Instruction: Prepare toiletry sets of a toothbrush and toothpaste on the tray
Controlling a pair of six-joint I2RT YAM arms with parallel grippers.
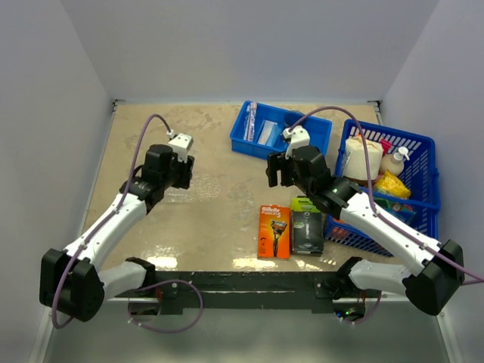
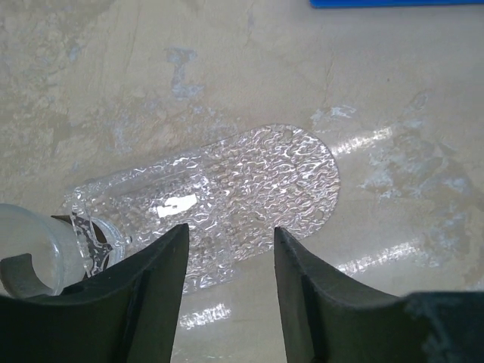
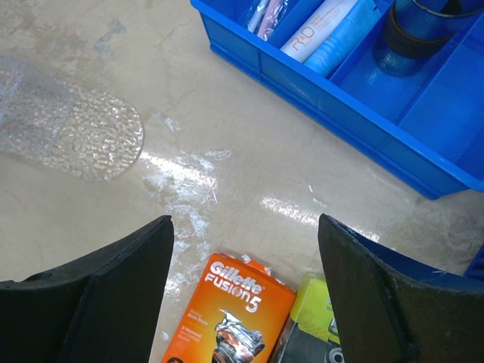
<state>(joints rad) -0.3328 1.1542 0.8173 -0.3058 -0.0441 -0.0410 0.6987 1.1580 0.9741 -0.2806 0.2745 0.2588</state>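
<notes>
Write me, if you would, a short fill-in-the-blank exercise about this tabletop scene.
1. The razor pack printed Gillette Fusion5 is ____ in colour.
2. The bin holding the toothpaste is solid ____.
3. The clear textured tray lies directly below the ____ arm's fingers.
4. The left gripper and the right gripper both have their jaws ____, with nothing between them.

Missing words: orange; blue; left; open.
</notes>
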